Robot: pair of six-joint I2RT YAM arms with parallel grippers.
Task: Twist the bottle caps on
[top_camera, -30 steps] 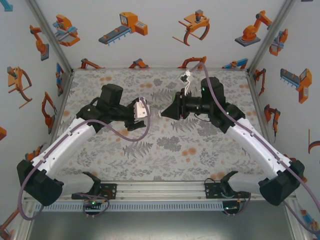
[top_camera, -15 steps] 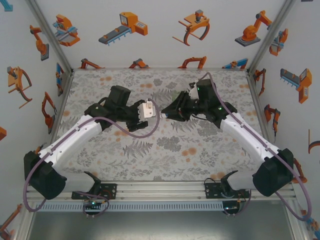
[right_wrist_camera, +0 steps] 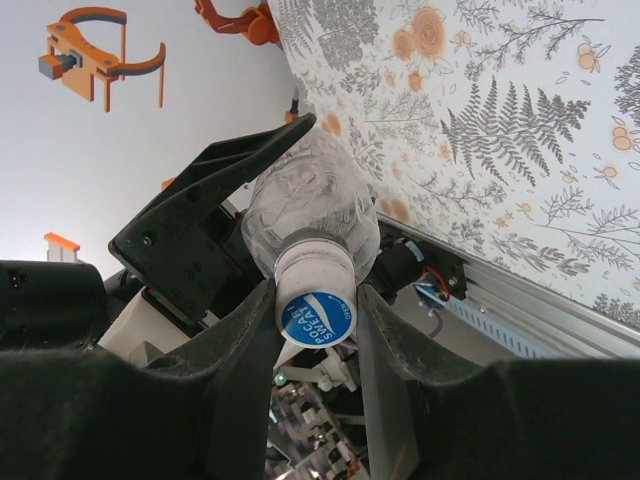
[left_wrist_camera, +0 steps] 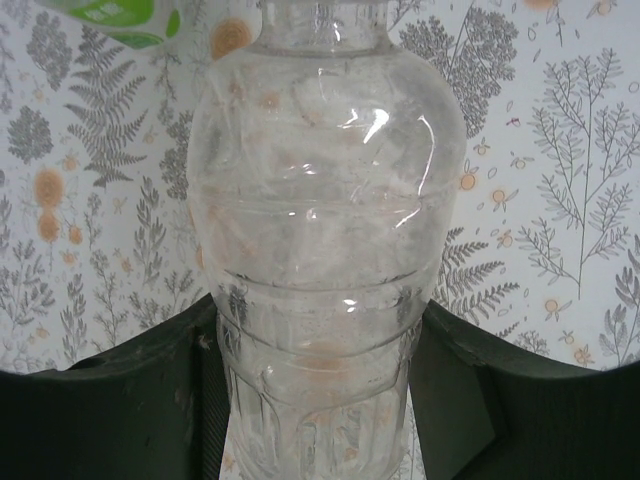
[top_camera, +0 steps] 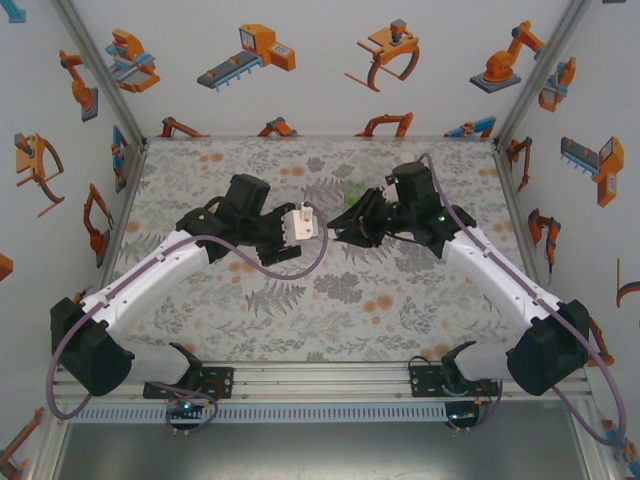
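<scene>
One blue-printed cap (right_wrist_camera: 316, 318) on bottle (left_wrist_camera: 325, 250)

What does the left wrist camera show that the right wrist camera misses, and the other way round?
Left wrist camera: the ribbed lower body of the clear bottle seen up close, and a green-and-white object at the top left edge.

Right wrist camera: the white cap with its blue top, on the bottle's neck and pinched by the right gripper, and a wall with an orange drawing.

Both: the same bottle, the left gripper clamping it, and the floral table.
</scene>
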